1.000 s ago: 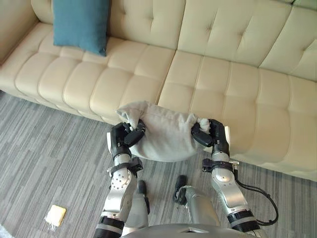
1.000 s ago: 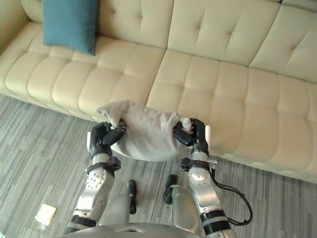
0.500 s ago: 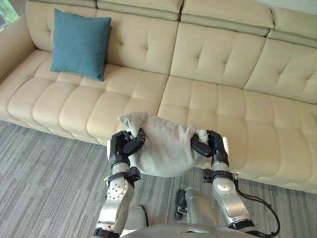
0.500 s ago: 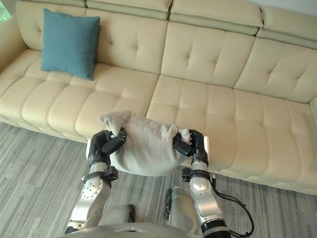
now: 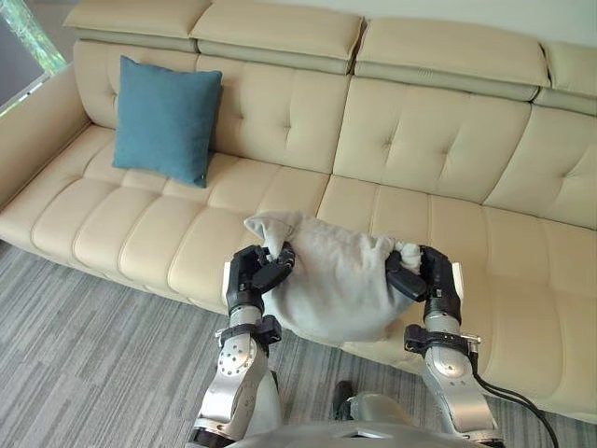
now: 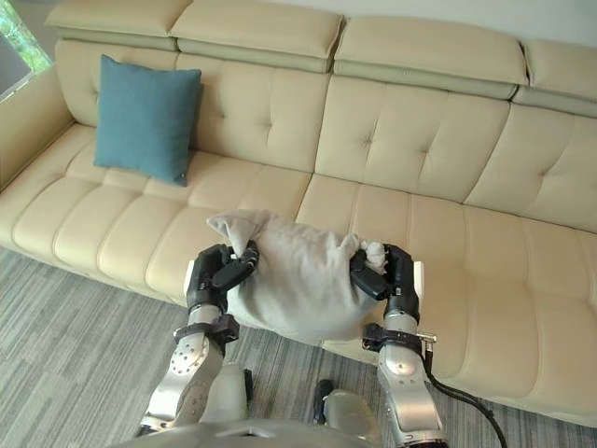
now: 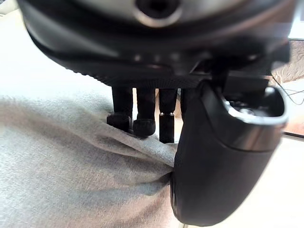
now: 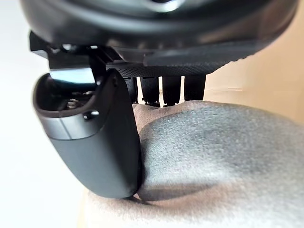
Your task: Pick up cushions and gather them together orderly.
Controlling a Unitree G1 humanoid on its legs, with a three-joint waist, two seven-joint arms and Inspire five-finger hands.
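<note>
Cream sofa (image 5: 438,140) above a grey carpet (image 5: 84,345); I'm holding a cushion in front of it.
A blue cushion (image 5: 166,121) leans upright against the backrest at far left. My left hand (image 5: 250,276) is curled round one end of the grey cushion (image 5: 336,280) and my right hand (image 5: 431,280) clamps the other, over the seat's front edge.

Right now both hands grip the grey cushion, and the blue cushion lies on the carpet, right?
No: the blue cushion stands on the sofa, leaning against its backrest, per the left eye view. Left hand and right hand do grip the grey cushion.
</note>
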